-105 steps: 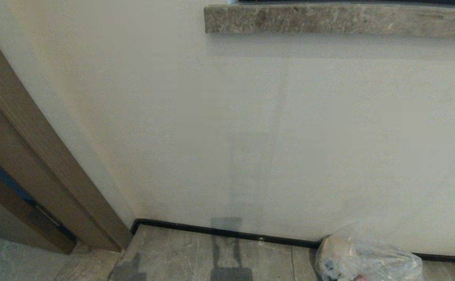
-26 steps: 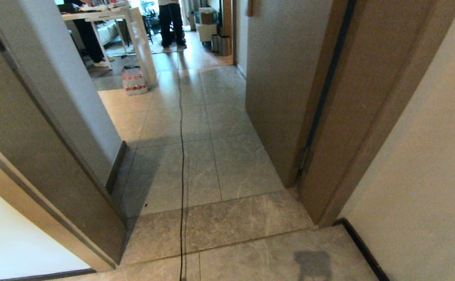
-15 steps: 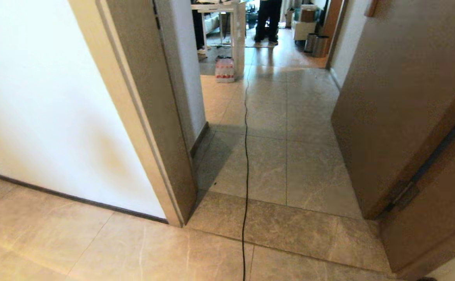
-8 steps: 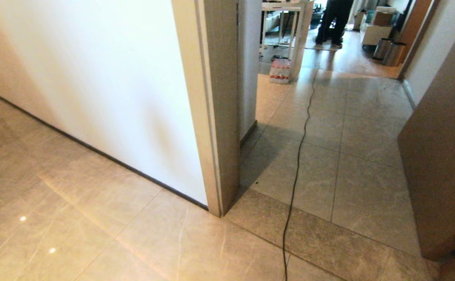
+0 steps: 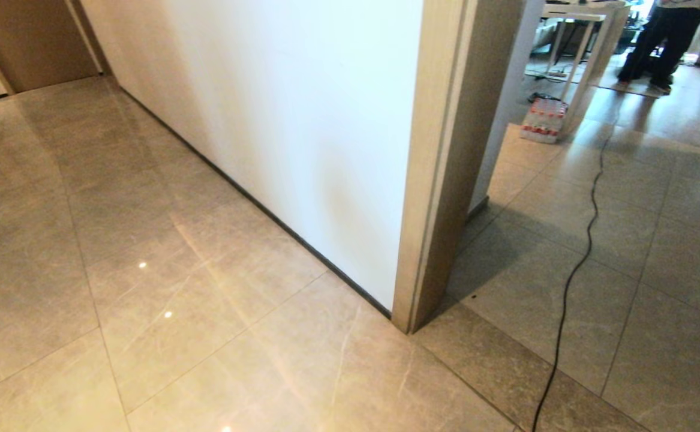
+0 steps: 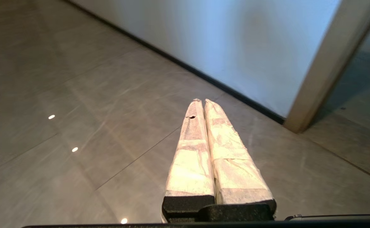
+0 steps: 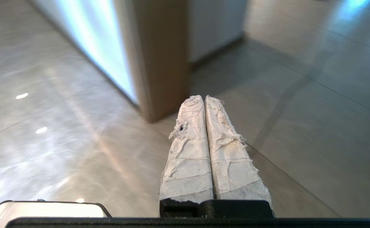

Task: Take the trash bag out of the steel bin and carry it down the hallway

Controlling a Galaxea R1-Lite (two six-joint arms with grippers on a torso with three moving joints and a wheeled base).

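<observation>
Head view: hallway (image 5: 146,252) floor, door frame (image 5: 439,180), black cable (image 5: 571,276). No trash bag or steel bin in sight. Left hand (image 6: 200,102) & right hand (image 7: 203,97) both pinched together, empty. Prob. driving phase; next, find the bag.

One cable (image 5: 571,276), one bottle pack (image 5: 543,120), one person (image 5: 655,45).

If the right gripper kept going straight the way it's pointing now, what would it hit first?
Probably the brown wooden door frame post straight ahead of the shut right gripper, though depth is unclear and it might meet the grey stone floor tiles sooner.
</observation>
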